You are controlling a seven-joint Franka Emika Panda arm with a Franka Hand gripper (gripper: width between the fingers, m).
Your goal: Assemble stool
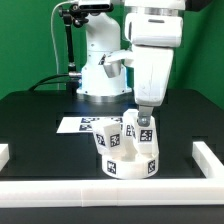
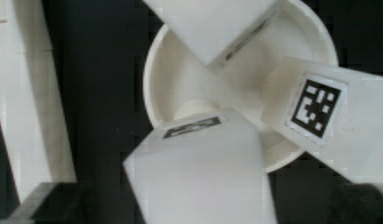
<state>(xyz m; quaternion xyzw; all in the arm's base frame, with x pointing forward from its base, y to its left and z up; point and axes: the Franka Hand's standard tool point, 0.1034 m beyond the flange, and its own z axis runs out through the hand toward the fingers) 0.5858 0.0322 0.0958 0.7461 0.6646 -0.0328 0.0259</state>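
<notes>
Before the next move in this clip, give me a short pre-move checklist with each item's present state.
1. Seat flat on the table: ok, it rests near the front rail.
2. Legs on the seat: ok, three legs stand up from it.
3. Gripper over a leg: ok, it is right at the leg on the exterior view's right.
4. Jaws closed on that leg: no, they are open.
5. Leg fully seated in the seat: cannot tell; the wrist view shows legs against the seat but not the joints.
6. Marker board clear of the gripper: ok.
</notes>
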